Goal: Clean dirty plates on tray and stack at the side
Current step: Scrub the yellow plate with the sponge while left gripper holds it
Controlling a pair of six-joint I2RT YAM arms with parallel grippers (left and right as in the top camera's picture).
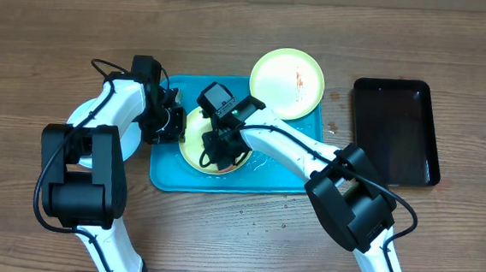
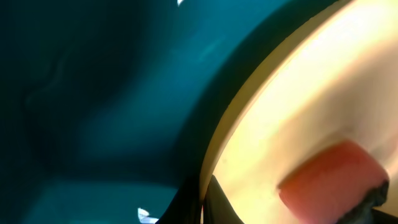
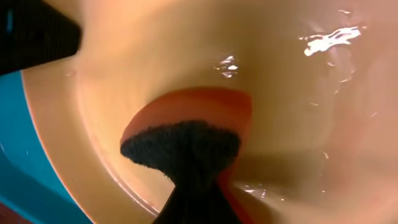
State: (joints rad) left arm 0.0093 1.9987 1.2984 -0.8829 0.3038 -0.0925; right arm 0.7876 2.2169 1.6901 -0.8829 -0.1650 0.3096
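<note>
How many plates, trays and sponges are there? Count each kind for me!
Plates: 3, the green plate under the sponge, the smeared green plate, the pale plate
Trays: 2, the blue tray, the black tray
Sponges: 1, the orange sponge
Total: 6

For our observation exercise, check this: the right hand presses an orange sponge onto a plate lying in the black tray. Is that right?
No. The plate lies in the turquoise tray, not the black tray; the overhead view shows it. The right hand does press an orange sponge onto it.
</note>
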